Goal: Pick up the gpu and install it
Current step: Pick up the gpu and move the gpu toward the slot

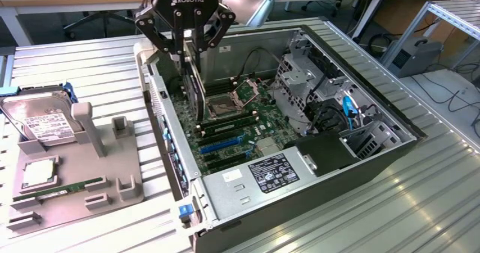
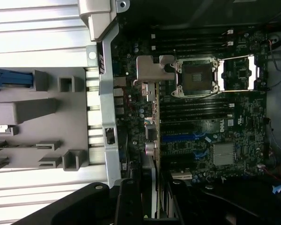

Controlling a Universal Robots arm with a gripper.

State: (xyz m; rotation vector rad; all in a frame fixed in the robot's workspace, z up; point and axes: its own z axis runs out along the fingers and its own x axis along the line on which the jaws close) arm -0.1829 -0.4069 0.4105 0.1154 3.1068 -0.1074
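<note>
The black two-fingered pincer (image 1: 188,50) is clenched on the thin, dark, silver-bracketed gpu card (image 1: 198,87), which hangs edge-down directly beneath it, over the green motherboard (image 1: 232,135) in the open grey computer case (image 1: 161,104); if it is out of line with its slot, the card could strike the silver processor socket (image 1: 222,104) just below, or its bracket could snag the case wall alongside; "ROBOTIQ" reads on the pincer's body; farther off, the white label on the boxy silver hard drive (image 1: 41,121) is illegible.
</note>
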